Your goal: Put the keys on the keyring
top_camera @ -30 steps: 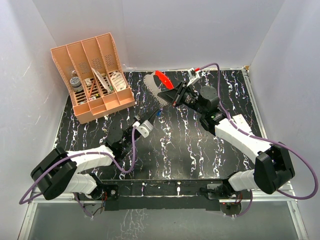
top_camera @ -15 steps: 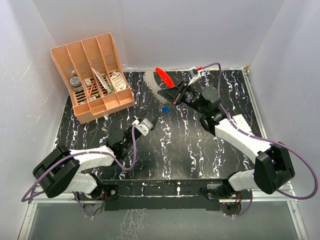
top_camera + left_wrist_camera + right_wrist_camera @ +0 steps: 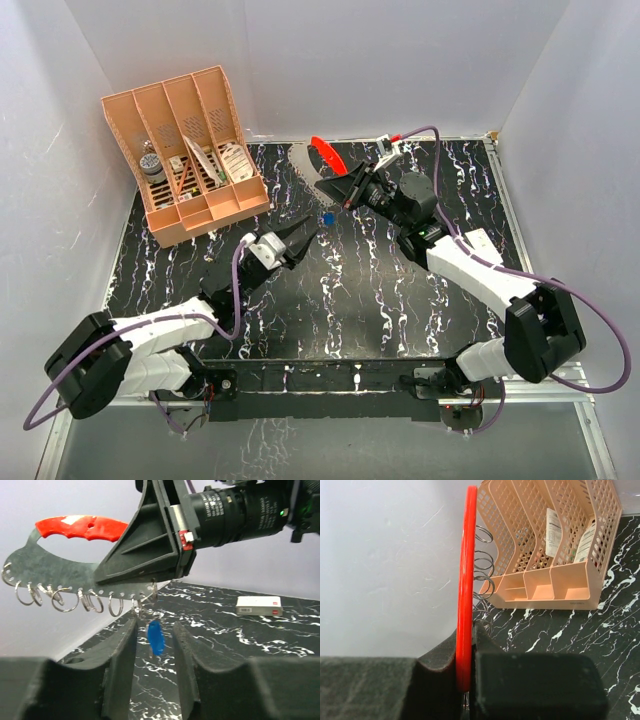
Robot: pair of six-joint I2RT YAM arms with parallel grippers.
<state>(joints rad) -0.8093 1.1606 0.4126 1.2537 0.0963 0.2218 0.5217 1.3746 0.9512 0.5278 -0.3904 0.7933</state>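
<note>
Your left gripper [image 3: 154, 630] has its fingers apart. The key [image 3: 155, 637] hangs just beyond their tips from a small ring, and it touches neither finger. Your right gripper [image 3: 330, 188] is clamped on the keyring [image 3: 60, 569], hiding its right end. Underneath is a black marbled table [image 3: 380, 290], with white walls [image 3: 350, 60] around it.

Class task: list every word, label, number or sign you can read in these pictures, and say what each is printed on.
No text can be read.
White box on the table: red-striped label, blurred.
Cards in the peach organizer: print too small.
Black cylinder on the right arm: white markings, blurred.
</note>
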